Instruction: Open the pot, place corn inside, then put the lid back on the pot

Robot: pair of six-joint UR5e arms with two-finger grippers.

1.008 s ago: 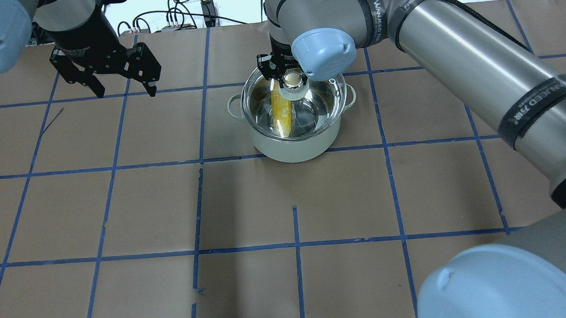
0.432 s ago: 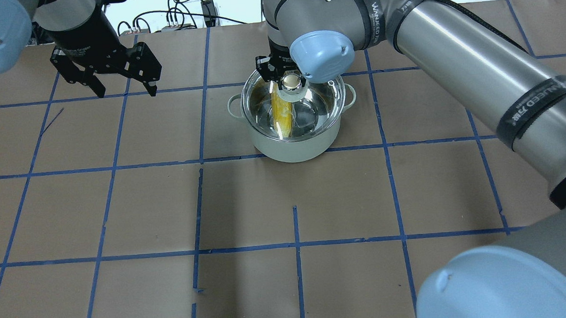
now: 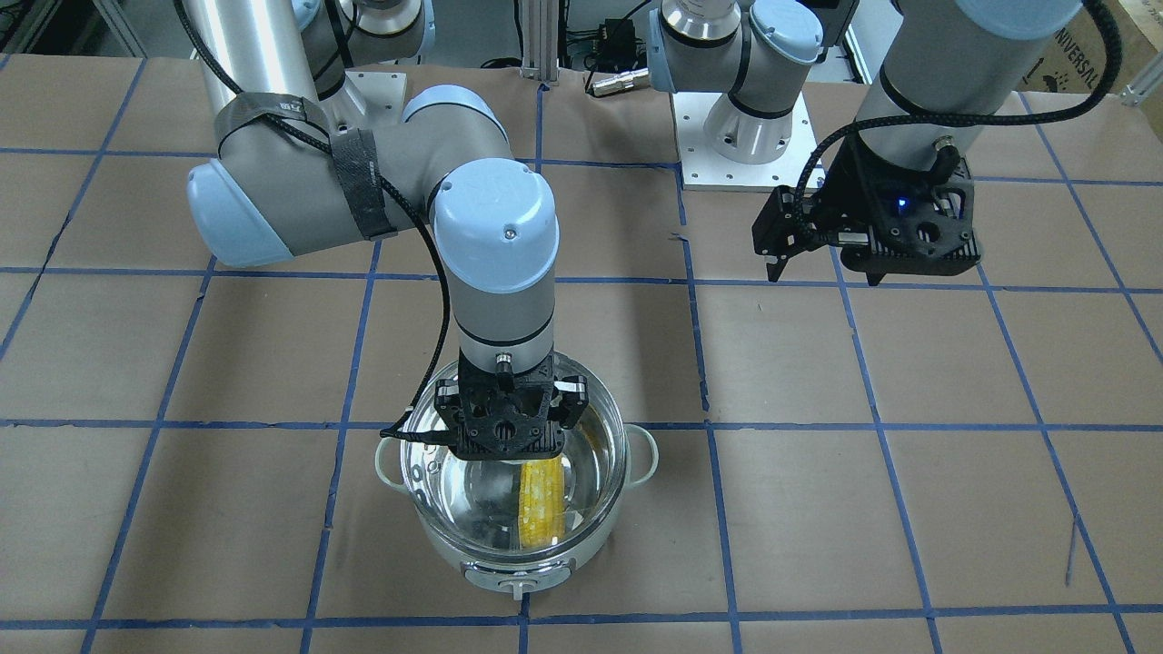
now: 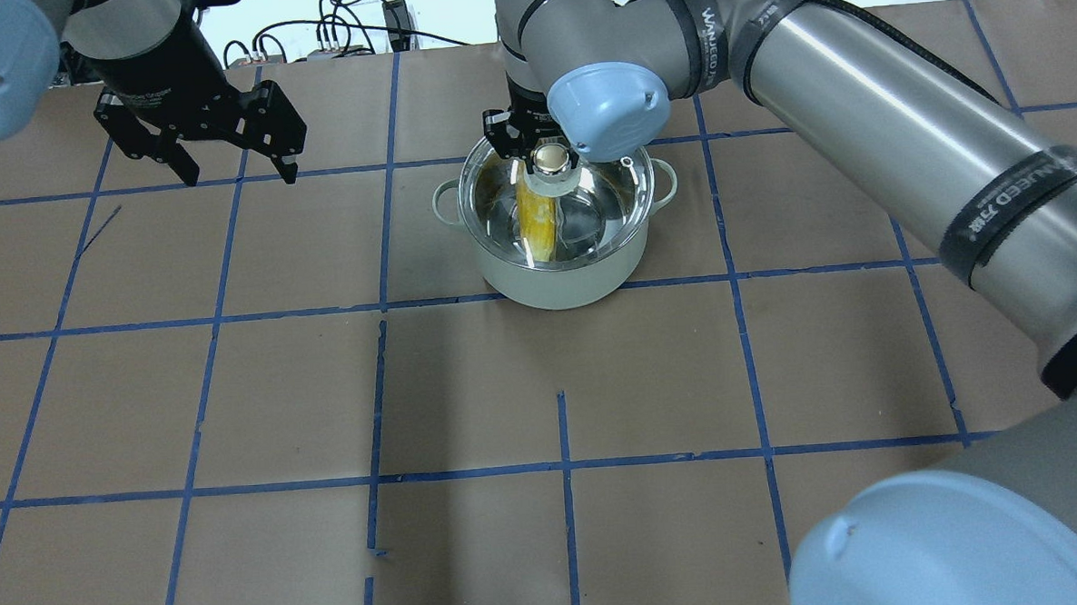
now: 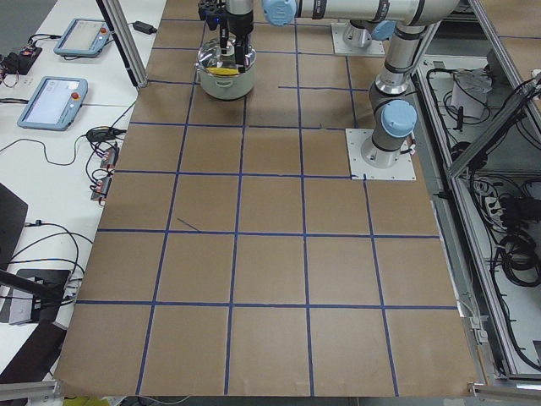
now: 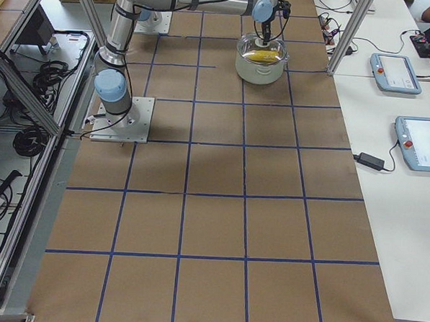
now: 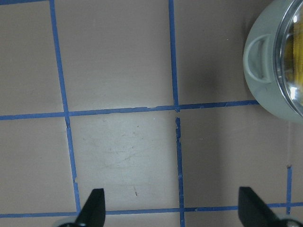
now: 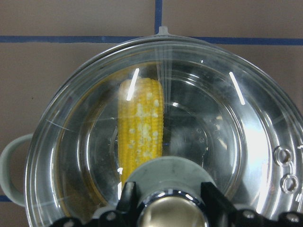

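We see the round clear glass lid [image 8: 227,123] moved a bit left, right gripper [image 8: 166,204] pinching its knob [image 4: 550,159]. It's over the grey-white steel pot [image 4: 556,288] w/ yellow corn [image 8: 142,123] inside; left gripper [image 4: 239,176] spread wide.

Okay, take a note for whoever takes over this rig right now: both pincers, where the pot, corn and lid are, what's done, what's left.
Left pincer: open, empty, hovering over the table, apart from the pot.
Right pincer: shut on the lid by its knob, above the pot.
Corn: lying inside the pot, under the glass.
Done: corn in, lid over the pot's mouth.
Left: check the lid sits flush (cannot tell from here), release, back the right pincer off.
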